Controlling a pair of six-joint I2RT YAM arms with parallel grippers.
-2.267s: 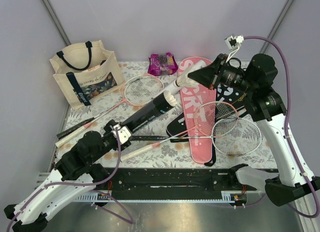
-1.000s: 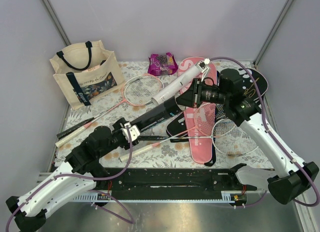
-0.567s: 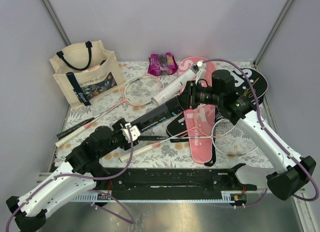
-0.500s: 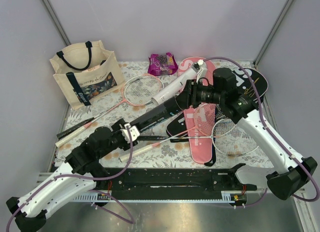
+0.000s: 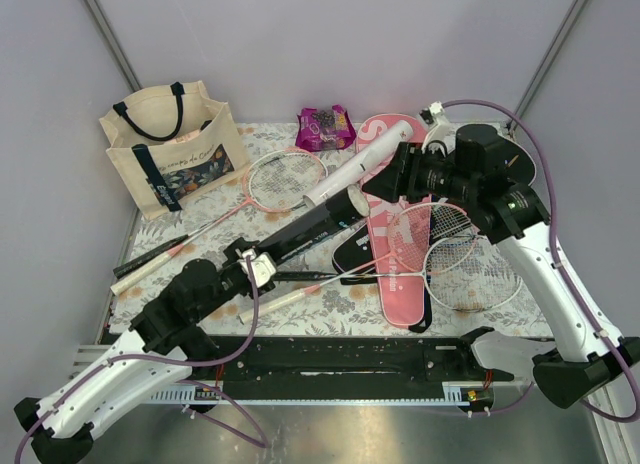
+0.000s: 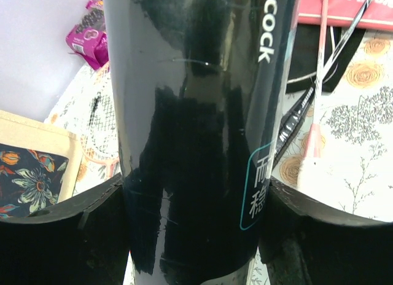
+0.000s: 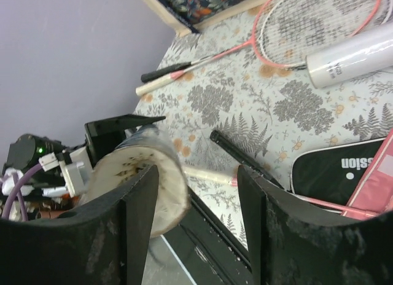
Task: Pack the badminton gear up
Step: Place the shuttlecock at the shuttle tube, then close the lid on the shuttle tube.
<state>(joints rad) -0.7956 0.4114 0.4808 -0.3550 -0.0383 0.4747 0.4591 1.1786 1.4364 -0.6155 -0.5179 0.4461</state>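
My left gripper (image 5: 250,267) is shut on the lower end of a long black tube (image 5: 310,224), which slants up and right over the table. In the left wrist view the black tube (image 6: 190,131) fills the gap between both fingers. My right gripper (image 5: 392,176) hangs open just right of the tube's upper mouth. From the right wrist, that open mouth (image 7: 138,183) shows pale feathers inside, beside the left finger (image 7: 132,217); nothing lies between the jaws. A white tube (image 5: 355,171) lies behind, with a pink cover (image 5: 395,234) and rackets (image 5: 470,269) to the right.
A cream tote (image 5: 170,149) stands at the back left, with a pink-rimmed racket (image 5: 285,179) beside it. A purple snack packet (image 5: 325,127) lies at the back. A black cover (image 5: 355,252) sits under the pink one. Racket handles (image 5: 150,259) lie at the left edge.
My right gripper was shut at the black tube's mouth; it has opened and come down lower. The left arm has kept the tube in place.
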